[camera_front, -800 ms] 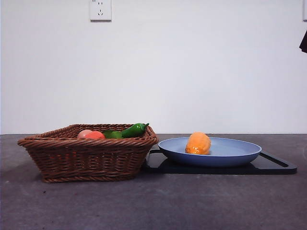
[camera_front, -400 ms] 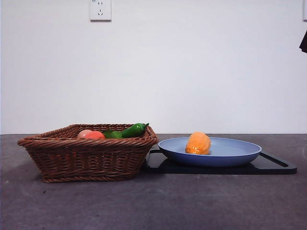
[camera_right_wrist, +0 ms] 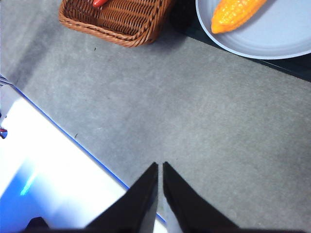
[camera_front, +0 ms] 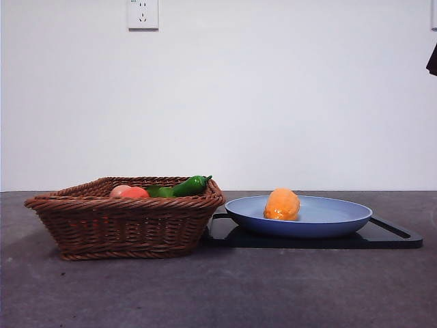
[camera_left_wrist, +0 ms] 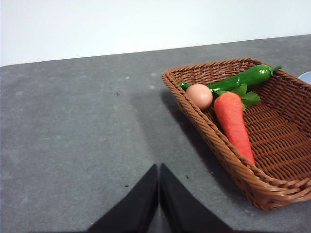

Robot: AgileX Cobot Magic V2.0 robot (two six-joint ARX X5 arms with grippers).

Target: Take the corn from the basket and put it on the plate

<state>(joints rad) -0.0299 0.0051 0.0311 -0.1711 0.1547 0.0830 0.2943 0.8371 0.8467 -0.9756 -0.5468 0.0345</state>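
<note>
Since both arms waited clear, the basket sat ahead of the left gripper, the plate beyond the right gripper, both empty, jaws pressed together; corn apparently rested on the plate, placement seemingly done.

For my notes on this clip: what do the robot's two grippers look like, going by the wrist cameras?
Both look alike. The left gripper and the right gripper each have two plain matte black fingers, broad at the base and tapering to a narrow tip. No cables, markings or labels show on them. The front view shows only a dark tip at its upper right edge.
</note>
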